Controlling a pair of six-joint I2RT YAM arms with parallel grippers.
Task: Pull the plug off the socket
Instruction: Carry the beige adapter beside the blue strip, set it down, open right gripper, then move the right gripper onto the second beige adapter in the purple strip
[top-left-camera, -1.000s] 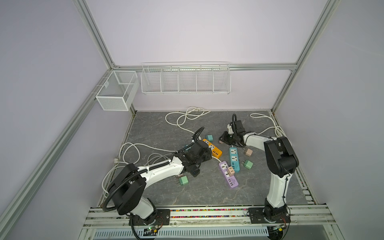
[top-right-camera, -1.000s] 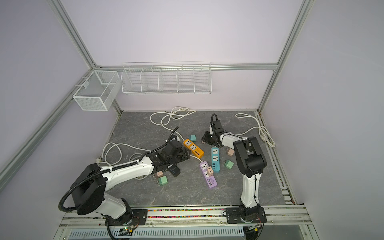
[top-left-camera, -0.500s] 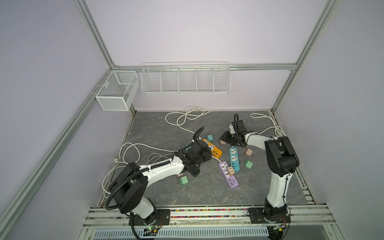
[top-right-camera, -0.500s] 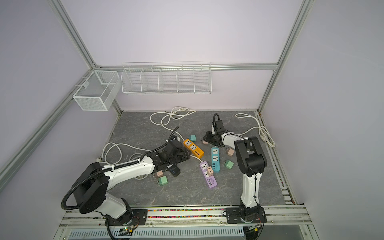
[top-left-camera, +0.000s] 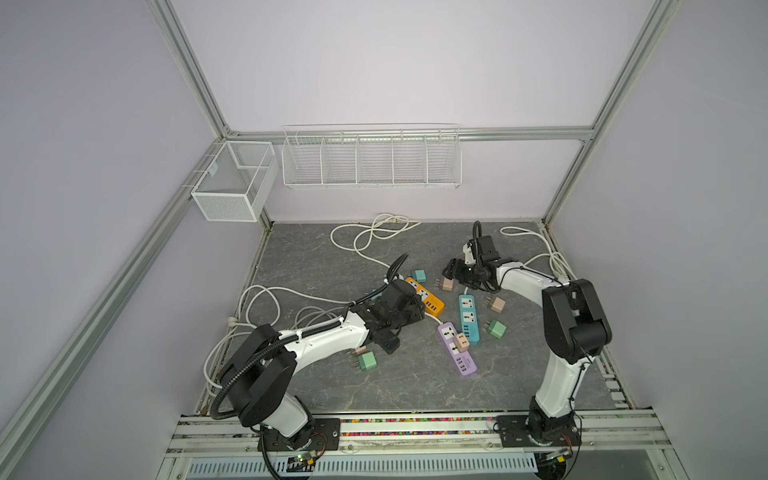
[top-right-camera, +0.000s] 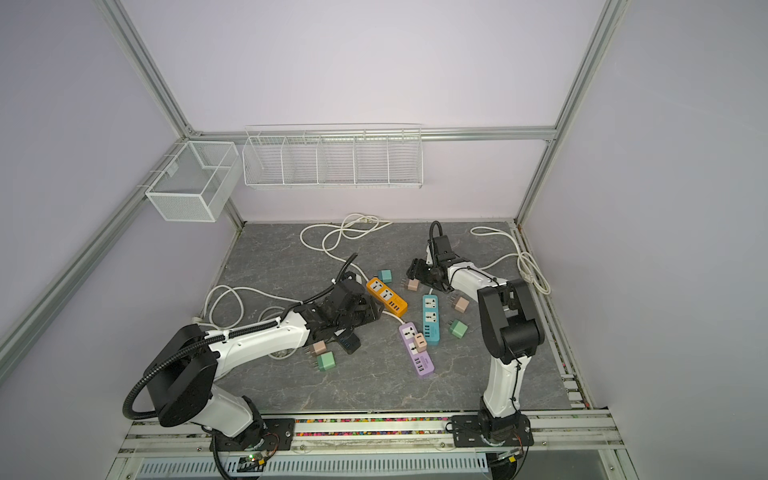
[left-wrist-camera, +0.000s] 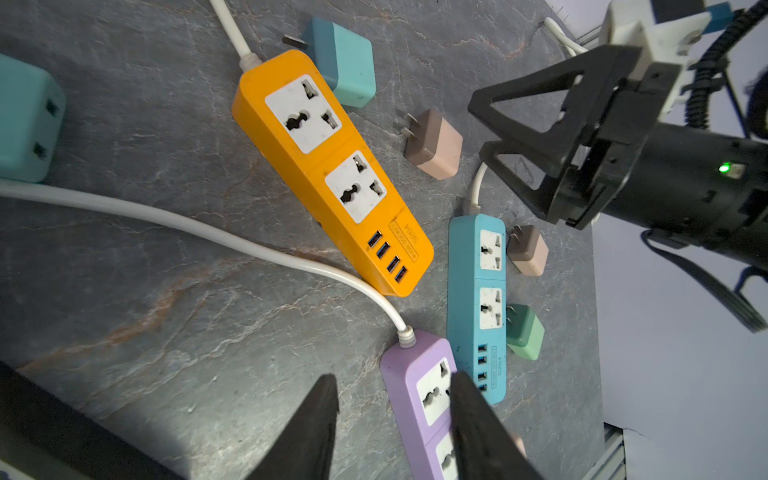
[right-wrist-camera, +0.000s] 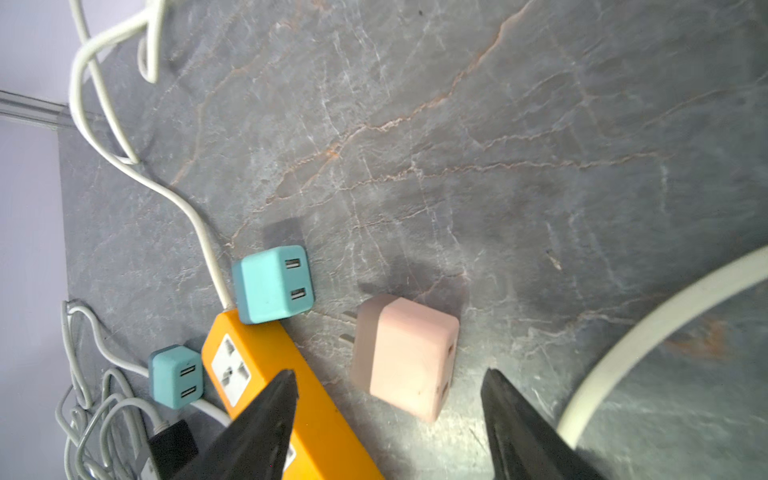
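In both top views a purple power strip (top-left-camera: 466, 365) (top-right-camera: 424, 368) lies mid-table with a pink plug (top-left-camera: 461, 341) (top-right-camera: 420, 343) seated in its second socket. An orange strip (top-left-camera: 426, 296) (left-wrist-camera: 332, 166) and a blue strip (top-left-camera: 468, 319) (left-wrist-camera: 476, 299) lie beside it with bare sockets. My left gripper (top-left-camera: 417, 313) (left-wrist-camera: 392, 376) hovers open at the orange strip's near end, one finger over the purple strip's (left-wrist-camera: 415, 386) first socket. My right gripper (top-left-camera: 451, 270) (right-wrist-camera: 390, 374) is open low over the table. A loose pink plug (top-left-camera: 446, 284) (right-wrist-camera: 407, 357) lies on its side between the right fingers.
Loose teal plugs (right-wrist-camera: 272, 282) (right-wrist-camera: 176, 376), a pink plug (top-left-camera: 496, 304) and green plugs (top-left-camera: 496, 328) (top-left-camera: 367, 360) are scattered round the strips. White cables (top-left-camera: 374, 232) (top-left-camera: 548, 257) loop at the back, right and left. Wire baskets (top-left-camera: 370, 160) hang on the back wall.
My right gripper went from shut to open and rose slightly to the right; the pink plug it carried now lies on the table. The left arm has hardly moved.
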